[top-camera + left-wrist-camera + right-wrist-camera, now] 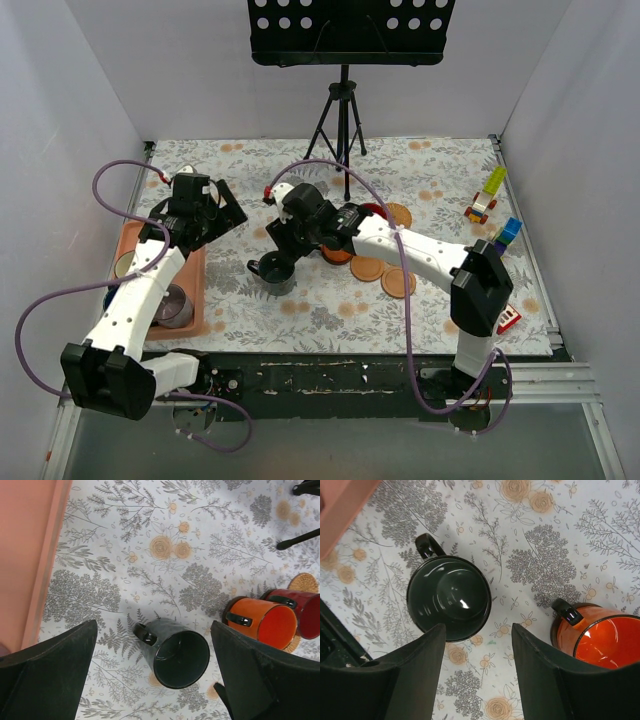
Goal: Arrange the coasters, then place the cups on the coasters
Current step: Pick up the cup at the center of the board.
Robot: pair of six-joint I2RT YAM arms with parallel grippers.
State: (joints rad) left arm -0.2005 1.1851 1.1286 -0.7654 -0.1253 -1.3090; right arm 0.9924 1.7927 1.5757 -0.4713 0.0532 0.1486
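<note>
Red cup (300, 611) shows from left wrist (not right wrist)

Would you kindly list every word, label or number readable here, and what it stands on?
No text can be read in any view.
The dark green mug, the orange mug and the floral tablecloth carry no lettering.
The red and white item near the cloth's near right corner is too small to tell.
</note>
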